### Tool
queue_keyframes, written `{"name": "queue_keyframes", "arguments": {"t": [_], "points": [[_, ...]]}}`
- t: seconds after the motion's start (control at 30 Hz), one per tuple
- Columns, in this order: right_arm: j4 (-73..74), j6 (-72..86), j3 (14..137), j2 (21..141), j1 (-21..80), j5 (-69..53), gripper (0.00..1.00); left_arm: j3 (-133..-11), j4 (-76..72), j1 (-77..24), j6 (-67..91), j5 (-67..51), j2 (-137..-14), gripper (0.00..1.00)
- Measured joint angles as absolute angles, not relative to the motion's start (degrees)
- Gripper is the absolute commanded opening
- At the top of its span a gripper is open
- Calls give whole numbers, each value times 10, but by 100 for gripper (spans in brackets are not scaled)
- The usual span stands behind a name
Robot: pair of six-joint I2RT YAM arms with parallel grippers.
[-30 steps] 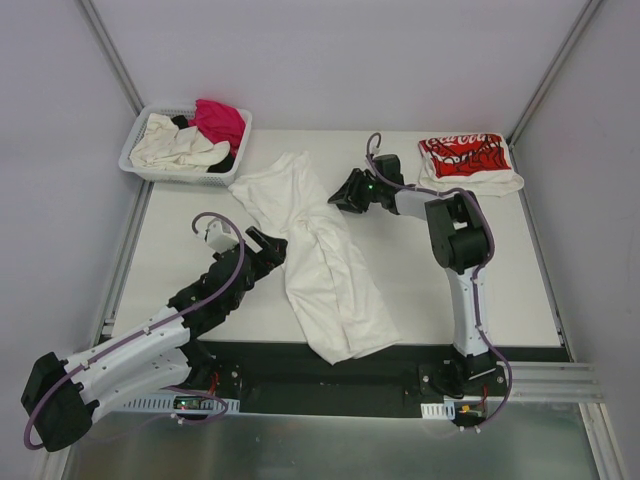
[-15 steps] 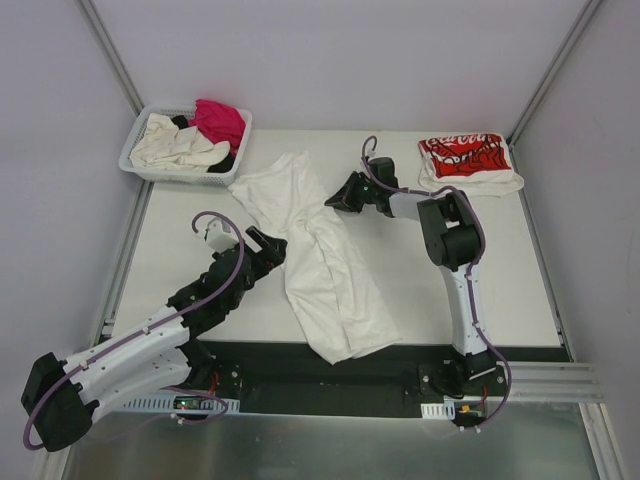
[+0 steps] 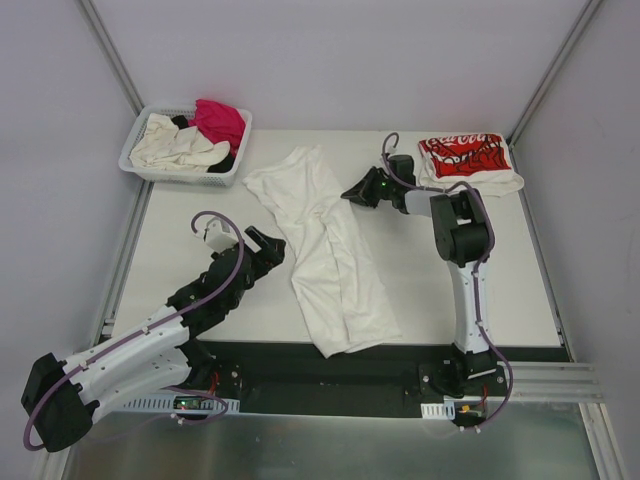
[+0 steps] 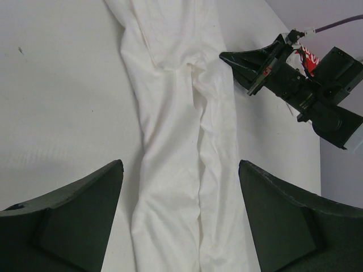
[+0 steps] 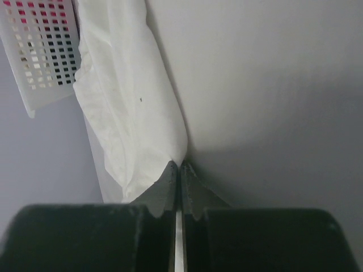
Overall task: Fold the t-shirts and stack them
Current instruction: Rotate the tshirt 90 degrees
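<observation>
Right wrist shows your right gripper (image 5: 180, 169) pinching just a tiny bit of the white shirt (image 5: 127, 96) at its tips, so a hard tug could slip it out; your left gripper (image 4: 180, 170) is wide apart.

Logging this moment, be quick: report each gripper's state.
Left gripper: jaws open, holding nothing.
Right gripper: jaws shut on the edge of the white t-shirt.

place: robot lab test cell | walls: plain grey panels (image 3: 330, 60) close in three sides, framed by bare metal rails (image 3: 108, 50) | worktop (image 3: 500, 280): white board | mounts: left arm (image 3: 150, 340) and right arm (image 3: 462, 280) bolted to a black base plate (image 3: 330, 375) | wiring: purple cables (image 3: 210, 213) loop loose along the arms
</observation>
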State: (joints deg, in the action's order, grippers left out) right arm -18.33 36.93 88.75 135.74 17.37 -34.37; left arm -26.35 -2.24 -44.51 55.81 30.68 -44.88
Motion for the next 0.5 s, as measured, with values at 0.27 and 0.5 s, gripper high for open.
{"name": "queue_keyframes", "arguments": {"t": [0.27, 0.5], "points": [[-238, 385, 837, 1344, 78, -358, 1, -278, -21, -442, 555, 307, -453, 82], [-278, 396, 751, 1298, 15, -346, 1, -279, -16, -434, 545, 305, -455, 82]]}}
